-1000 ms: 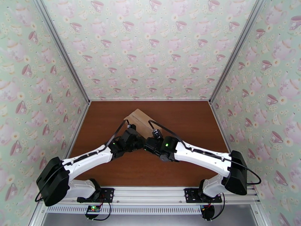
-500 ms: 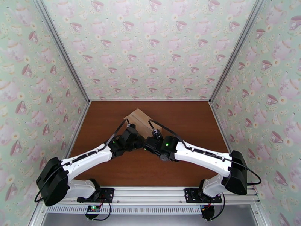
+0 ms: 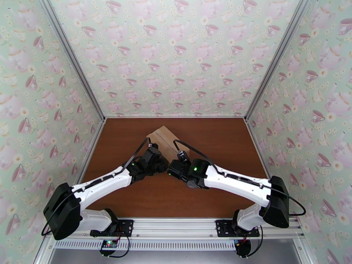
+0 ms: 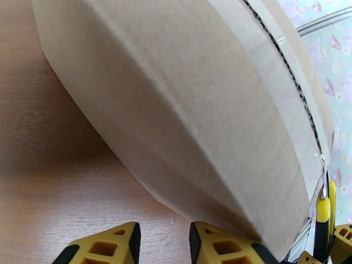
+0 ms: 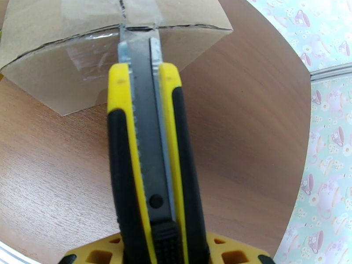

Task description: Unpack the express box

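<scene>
Express box (image 4: 176, 106) beside left gripper (image 4: 163, 245); knife (image 5: 145, 150) touching.

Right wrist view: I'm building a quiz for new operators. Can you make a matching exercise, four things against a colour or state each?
Things: 1 box; 2 knife; 3 table; 4 wall.
Descriptions: a yellow and black; b teacup print; c taped along its seam; d reddish-brown wood.
Pairs: 1-c, 2-a, 3-d, 4-b.
</scene>
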